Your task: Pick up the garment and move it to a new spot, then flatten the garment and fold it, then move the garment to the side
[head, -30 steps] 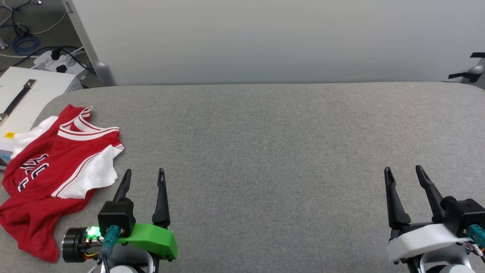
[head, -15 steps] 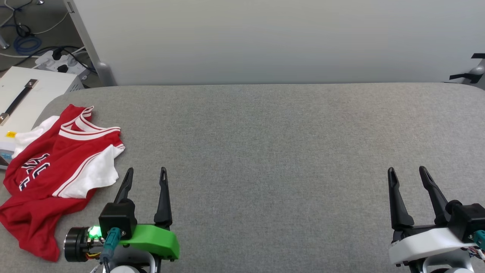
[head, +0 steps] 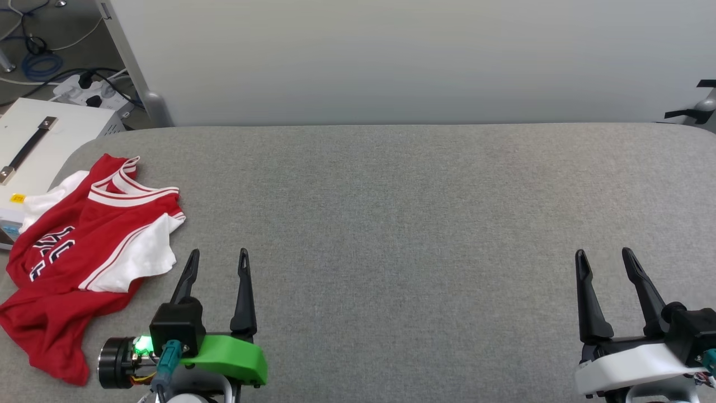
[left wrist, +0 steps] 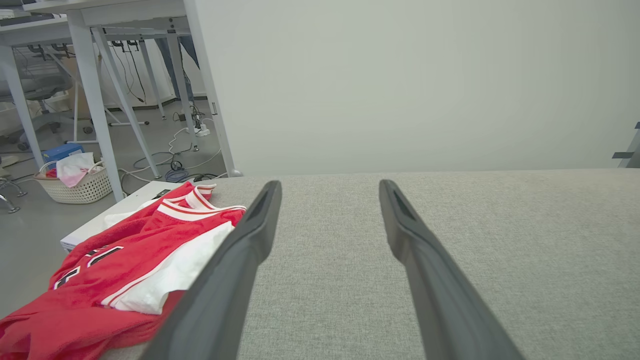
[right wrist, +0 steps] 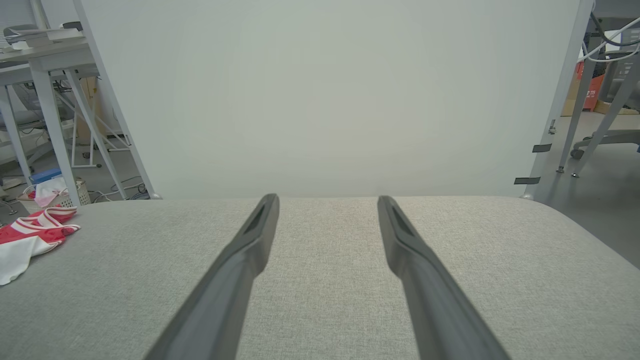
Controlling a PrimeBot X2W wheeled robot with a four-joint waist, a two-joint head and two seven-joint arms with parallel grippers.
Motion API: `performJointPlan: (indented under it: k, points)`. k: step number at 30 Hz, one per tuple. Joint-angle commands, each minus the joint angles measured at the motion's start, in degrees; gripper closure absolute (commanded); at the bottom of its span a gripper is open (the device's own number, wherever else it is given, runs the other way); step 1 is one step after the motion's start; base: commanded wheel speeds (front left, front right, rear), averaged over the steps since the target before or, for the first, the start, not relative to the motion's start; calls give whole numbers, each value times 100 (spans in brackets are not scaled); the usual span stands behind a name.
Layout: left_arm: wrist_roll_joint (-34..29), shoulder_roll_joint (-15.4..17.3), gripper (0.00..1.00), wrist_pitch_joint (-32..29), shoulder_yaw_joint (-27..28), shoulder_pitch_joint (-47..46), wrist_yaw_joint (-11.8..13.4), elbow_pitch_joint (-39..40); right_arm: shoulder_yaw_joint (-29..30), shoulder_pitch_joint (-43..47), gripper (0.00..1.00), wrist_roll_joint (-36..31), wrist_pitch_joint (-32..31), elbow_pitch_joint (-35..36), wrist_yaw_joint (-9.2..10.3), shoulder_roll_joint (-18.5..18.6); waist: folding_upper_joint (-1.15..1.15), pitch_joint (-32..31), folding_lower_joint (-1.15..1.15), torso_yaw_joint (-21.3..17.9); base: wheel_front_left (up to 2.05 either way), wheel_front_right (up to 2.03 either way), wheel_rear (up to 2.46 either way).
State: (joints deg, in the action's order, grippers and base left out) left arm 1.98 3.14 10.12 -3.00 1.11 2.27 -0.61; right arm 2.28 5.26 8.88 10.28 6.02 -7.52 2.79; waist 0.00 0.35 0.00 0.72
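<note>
The garment (head: pixel 84 246), a red jersey with white sleeves and striped trim, lies crumpled at the far left edge of the grey padded table (head: pixel 403 212). It also appears in the left wrist view (left wrist: pixel 125 260) and, partly, at the left edge of the right wrist view (right wrist: pixel 30 235). My left gripper (head: pixel 219 257) stands open just right of the garment, apart from it, with nothing between its fingers. My right gripper (head: pixel 604 256) stands open and empty near the table's right front, far from the garment.
A white panel (head: pixel 391 56) stands behind the table. A white box with a strap handle (head: pixel 39 140) sits left of the table, partly under the garment. Cables and a power strip (head: pixel 84 89) lie on the floor. A laundry basket (left wrist: pixel 75 182) stands by desk legs.
The right gripper has shifted slightly in the head view, still open. The garment lies as it was.
</note>
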Motion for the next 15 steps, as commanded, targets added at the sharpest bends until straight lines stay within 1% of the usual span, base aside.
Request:
performJointPlan:
  k: [1,8,15]
  points:
    - [-2,-18,0,70,-1,30,48,-21,13,98,0,44,60,56,2,7,0,-3,0,2,0,0,0]
    - [8,-20,0,151,-30,46,70,-54,28,165,0,76,141,67,2,8,0,-23,0,17,0,0,0]
    - [54,-21,0,236,-60,69,40,-49,29,227,0,129,224,85,3,8,0,-37,0,35,0,0,0]
